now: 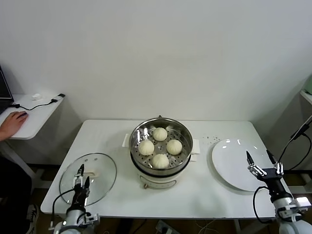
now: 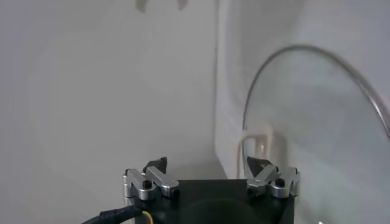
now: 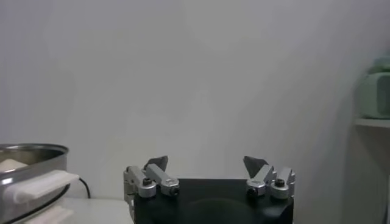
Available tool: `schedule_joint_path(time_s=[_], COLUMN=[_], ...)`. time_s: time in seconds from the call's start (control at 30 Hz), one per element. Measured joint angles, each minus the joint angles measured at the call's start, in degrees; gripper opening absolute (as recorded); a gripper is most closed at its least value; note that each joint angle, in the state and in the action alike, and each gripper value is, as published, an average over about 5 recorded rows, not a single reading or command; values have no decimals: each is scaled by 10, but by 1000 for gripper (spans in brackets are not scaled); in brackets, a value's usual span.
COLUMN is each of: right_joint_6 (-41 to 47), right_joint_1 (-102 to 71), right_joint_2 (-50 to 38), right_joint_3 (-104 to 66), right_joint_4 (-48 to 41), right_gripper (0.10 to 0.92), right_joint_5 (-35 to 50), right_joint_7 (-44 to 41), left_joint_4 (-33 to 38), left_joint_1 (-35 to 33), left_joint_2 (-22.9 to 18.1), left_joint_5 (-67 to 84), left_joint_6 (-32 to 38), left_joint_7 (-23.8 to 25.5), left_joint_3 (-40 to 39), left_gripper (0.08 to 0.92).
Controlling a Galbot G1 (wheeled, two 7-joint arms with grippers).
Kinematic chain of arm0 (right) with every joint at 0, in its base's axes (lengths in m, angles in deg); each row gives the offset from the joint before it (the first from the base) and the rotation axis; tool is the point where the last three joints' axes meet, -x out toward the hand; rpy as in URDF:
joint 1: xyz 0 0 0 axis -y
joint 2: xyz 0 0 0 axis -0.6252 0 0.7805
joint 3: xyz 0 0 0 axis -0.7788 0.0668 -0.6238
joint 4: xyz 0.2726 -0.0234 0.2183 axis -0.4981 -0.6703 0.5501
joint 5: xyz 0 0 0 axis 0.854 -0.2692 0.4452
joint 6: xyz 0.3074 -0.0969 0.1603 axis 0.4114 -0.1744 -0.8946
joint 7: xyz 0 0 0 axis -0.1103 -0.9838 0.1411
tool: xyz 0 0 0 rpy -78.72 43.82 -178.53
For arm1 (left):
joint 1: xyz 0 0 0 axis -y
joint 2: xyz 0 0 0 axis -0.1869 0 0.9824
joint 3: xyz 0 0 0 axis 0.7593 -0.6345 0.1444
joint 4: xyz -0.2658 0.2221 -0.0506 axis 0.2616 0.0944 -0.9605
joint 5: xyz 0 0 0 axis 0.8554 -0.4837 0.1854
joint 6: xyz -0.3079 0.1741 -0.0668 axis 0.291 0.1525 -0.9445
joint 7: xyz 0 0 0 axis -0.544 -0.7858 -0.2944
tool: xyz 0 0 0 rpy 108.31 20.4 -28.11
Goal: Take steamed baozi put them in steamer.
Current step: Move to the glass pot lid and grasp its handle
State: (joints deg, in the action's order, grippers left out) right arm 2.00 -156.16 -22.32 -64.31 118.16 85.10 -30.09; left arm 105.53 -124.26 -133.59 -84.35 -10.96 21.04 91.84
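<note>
Four steamed baozi [image 1: 160, 146] are sitting in the steamer [image 1: 183, 134] mid-table [image 1: 204, 190], while the left gripper [image 1: 81, 176] at eight o'clock and right gripper [image 1: 262, 160] at four o'clock are hovering released before a white wall [image 1: 161, 53].

The left gripper [image 1: 81, 176] is held low at the left front edge of the worktop [image 1: 204, 190], fingers spread. The right gripper [image 1: 261, 160] is held at the right front edge, fingers likewise spread wide.

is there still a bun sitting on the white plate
No, the white plate is bare, and all four steamed baozi sit on the perforated tray inside the steamer.
</note>
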Motion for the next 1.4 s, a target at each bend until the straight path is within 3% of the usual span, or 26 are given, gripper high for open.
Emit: schedule_joint_path(time_s=[0.43, 1.17, 1.4], right_joint_6=[1, -15, -21], right_joint_1=[19, 35, 37], right_joint_2=[8, 27, 34], right_joint_3=[6, 4, 2], right_joint_4=[-19, -59, -71], right_gripper=[823, 823, 823], right_joint_5=[-30, -72, -82], right_joint_7=[2, -12, -17], left_joint_4=[-107, -111, -116], left_joint_1=[80, 110, 114], left_joint_2=[8, 22, 24], left_joint_5=[-26, 4, 13], left_joint_6=[-30, -39, -29], left_joint_7=[-50, -27, -19], left_joint_3=[3, -19, -20], left_gripper=[823, 820, 663])
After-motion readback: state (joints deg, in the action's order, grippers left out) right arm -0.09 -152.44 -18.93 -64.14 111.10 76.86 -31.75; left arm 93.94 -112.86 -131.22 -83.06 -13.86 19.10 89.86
